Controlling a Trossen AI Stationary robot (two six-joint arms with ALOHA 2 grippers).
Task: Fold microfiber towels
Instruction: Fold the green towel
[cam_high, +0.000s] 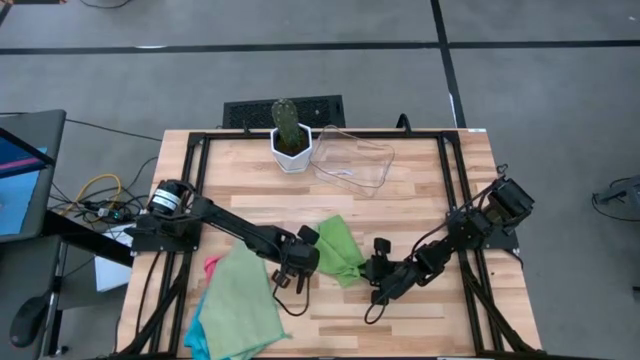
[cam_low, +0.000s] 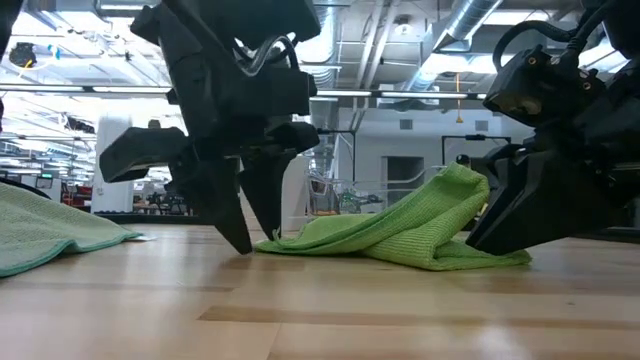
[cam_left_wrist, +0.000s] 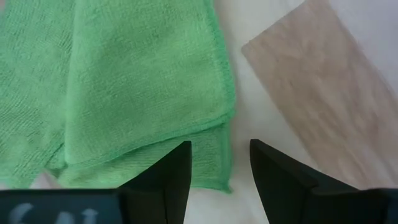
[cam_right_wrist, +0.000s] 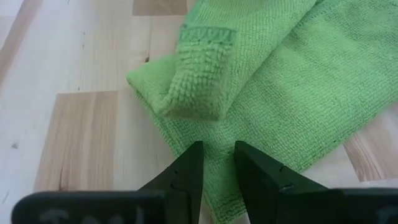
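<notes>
The light green towel (cam_right_wrist: 280, 93) is soft, fuzzy matt cloth with a looped nap and a stitched hem (the pile stands out at the curled corner). The surface (cam_high: 420, 210) is pale, smooth wood planking with a faint sheen. The tray (cam_high: 352, 160) is clear glossy plastic; the plant pot (cam_high: 291, 152) looks smooth white.

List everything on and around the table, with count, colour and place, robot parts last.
Folded microfiber towel: one, light green, table centre, between the claws.
Towel stack: light green on top, pink and turquoise edges showing beneath, front-left.
Clear plastic tray: one, transparent, back centre.
Potted cactus: one, green in a white pot, left of the tray.
Table: one, light wood, black frame.
Left claw: one, dark, open, at the folded towel's left edge.
Right claw: one, dark, slightly open, at its right edge.
</notes>
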